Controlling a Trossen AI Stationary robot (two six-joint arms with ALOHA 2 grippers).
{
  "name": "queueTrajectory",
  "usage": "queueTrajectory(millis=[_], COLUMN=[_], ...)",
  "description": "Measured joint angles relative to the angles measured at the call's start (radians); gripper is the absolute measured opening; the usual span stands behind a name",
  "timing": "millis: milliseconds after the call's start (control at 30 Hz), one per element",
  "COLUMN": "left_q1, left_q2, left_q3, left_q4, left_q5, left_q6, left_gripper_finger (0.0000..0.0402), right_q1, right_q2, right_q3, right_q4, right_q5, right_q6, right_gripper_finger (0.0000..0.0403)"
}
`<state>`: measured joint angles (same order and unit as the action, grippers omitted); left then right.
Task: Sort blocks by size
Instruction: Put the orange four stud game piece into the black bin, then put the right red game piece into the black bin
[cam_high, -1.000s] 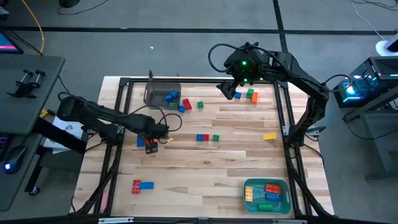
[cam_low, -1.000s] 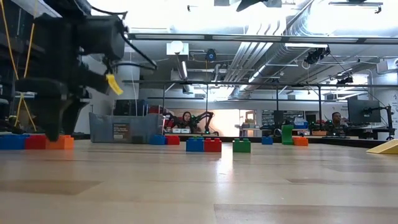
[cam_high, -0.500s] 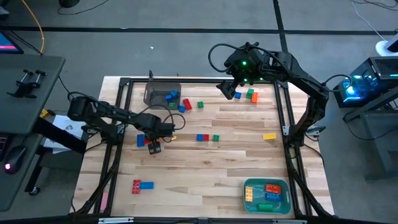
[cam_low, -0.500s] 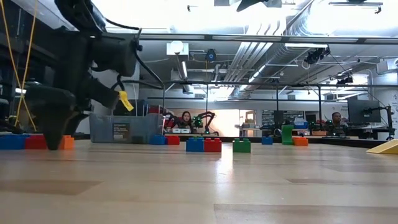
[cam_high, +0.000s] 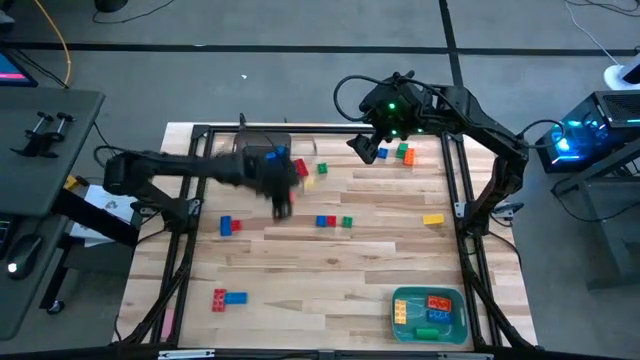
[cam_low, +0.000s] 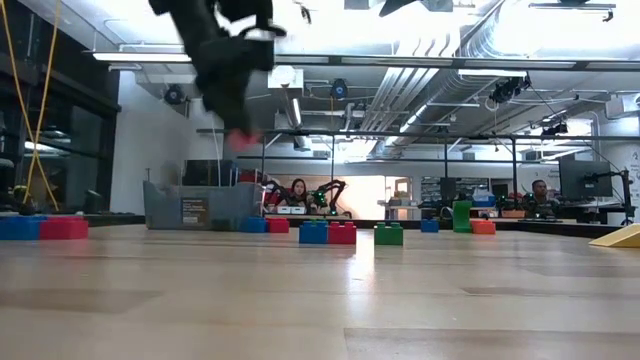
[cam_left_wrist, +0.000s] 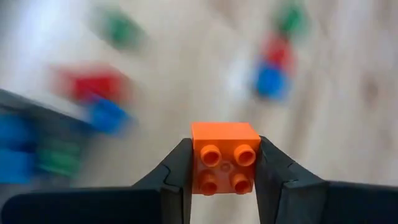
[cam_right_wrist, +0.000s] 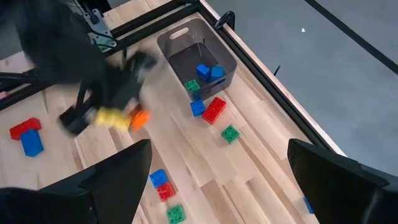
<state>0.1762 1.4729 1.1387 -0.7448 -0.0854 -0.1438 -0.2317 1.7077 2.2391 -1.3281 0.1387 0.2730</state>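
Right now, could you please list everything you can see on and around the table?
Grey bin: one, far left of the table, holding blue and green blocks.
Teal bin: one, near right corner, holding several blocks.
Loose blocks: red, blue, green, yellow, orange, scattered over the table.
Orange block: one, held in the air.
People: two, seated in the room behind.
Left gripper: shut on the orange block, near the grey bin.
Right gripper: open, raised over the far right.

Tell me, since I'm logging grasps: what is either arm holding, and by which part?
The left gripper holds a small orange block, fingers clamped on its two opposite side faces, studs facing the camera. The right gripper is open, holding nothing.
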Motion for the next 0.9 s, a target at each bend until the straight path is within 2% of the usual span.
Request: queueTrajectory(millis=[133,333,533,600,767,900], left_q1=[0.179,0.46,0.576,0.587,0.59,0.59], left_q2=[-0.045,-0.068,-0.061,-0.06,-0.061,-0.061], left_q3=[0.083,0.065,-0.029,-0.046,-0.035,-0.001], left_q4=[0.002,-0.094,-0.169,-0.173,-0.175,-0.198], left_q5=[-0.095,-0.08,-0.058,-0.079,-0.087,0.026], left_q6=[0.063,0.093,0.074,0.062,0.06,0.019], left_gripper_finger=[0.0081,0.0081,0.0086,0.0117,0.0239,0.031], right_q1=[0.0,0.009,0.027,0.033,0.033,0.033], right_q2=[0.0,0.0,0.0,0.0,0.0,0.0], right_q3=[0.0,0.0,0.0,0.0,0.0,0.0], right_q4=[0.0,-0.022,-0.023,-0.022,-0.015,-0.015], right_q5=[0.0,-0.001,0.003,0.003,0.007,0.007], right_q6=[0.018,0.048,0.067,0.067,0.067,0.067], right_gripper_finger=[0.0371,0.0371,0.0371,0.0371,0.0371,0.0371])
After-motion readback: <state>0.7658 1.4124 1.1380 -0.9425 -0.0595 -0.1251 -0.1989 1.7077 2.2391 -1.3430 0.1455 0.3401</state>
